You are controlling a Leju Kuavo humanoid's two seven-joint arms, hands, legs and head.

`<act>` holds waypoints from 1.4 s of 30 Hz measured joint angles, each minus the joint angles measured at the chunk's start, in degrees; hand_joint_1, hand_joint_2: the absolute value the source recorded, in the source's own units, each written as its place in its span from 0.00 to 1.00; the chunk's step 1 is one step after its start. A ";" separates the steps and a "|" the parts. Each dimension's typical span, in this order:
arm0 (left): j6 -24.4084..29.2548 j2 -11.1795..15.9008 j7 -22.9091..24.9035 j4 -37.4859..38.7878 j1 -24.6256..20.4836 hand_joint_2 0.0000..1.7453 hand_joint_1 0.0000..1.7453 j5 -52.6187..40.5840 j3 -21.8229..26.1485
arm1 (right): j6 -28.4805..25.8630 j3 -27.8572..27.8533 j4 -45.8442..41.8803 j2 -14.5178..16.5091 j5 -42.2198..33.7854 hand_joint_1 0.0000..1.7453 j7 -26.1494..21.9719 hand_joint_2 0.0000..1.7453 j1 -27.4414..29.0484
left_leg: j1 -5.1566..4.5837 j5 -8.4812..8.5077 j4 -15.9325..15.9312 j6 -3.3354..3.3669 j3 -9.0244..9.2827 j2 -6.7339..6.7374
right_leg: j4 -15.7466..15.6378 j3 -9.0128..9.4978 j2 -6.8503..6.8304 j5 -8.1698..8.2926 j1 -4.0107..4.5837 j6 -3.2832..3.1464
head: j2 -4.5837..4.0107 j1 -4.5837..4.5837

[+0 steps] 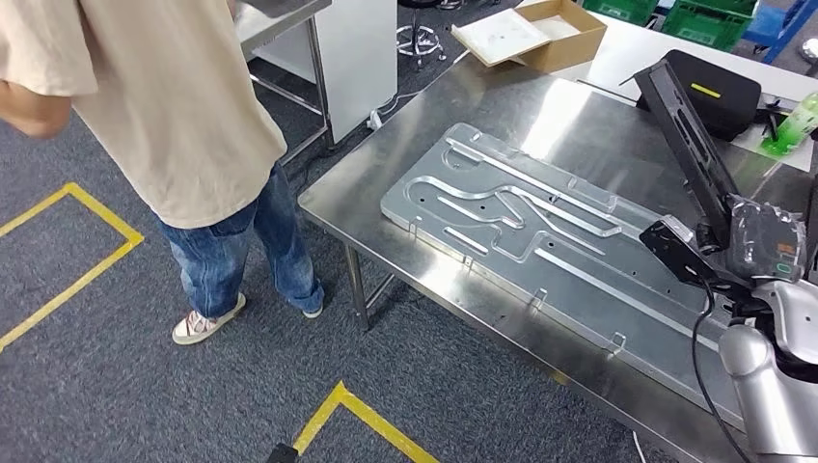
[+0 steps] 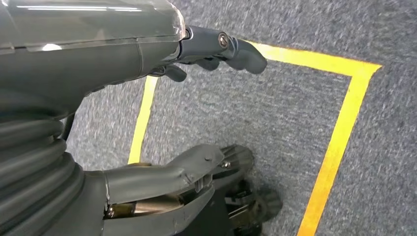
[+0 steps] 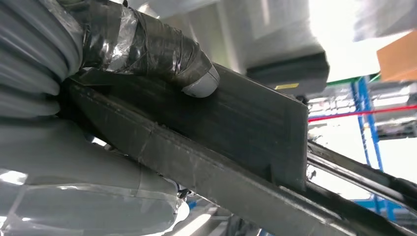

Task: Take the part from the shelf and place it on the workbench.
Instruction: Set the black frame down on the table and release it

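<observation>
One part gripped in right hand above workbench | left hand empty, fingers apart | step: carry-over | next: lower, set beside metal plate, release.

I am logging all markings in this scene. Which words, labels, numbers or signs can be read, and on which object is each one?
No text can be read.
Yellow mark on the black case: too small, no letters visible.
Green display on the right robot hand: too blurred to read.
Yellow floor tape: plain lines, no writing.

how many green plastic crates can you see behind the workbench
2, both at the top edge of the head view: one green plastic crate, a second beside it. Both are cropped, so more may be hidden.
</observation>
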 joint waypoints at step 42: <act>0.20 -0.17 1.16 0.00 -0.29 1.00 0.00 -2.61 0.35 | -1.98 14.75 14.40 9.97 24.98 1.00 0.37 1.00 -7.26 | -0.31 0.59 1.87 -1.87 -2.50 1.01 | -4.88 4.67 -2.31 1.05 0.11 -0.82 | 0.00 0.02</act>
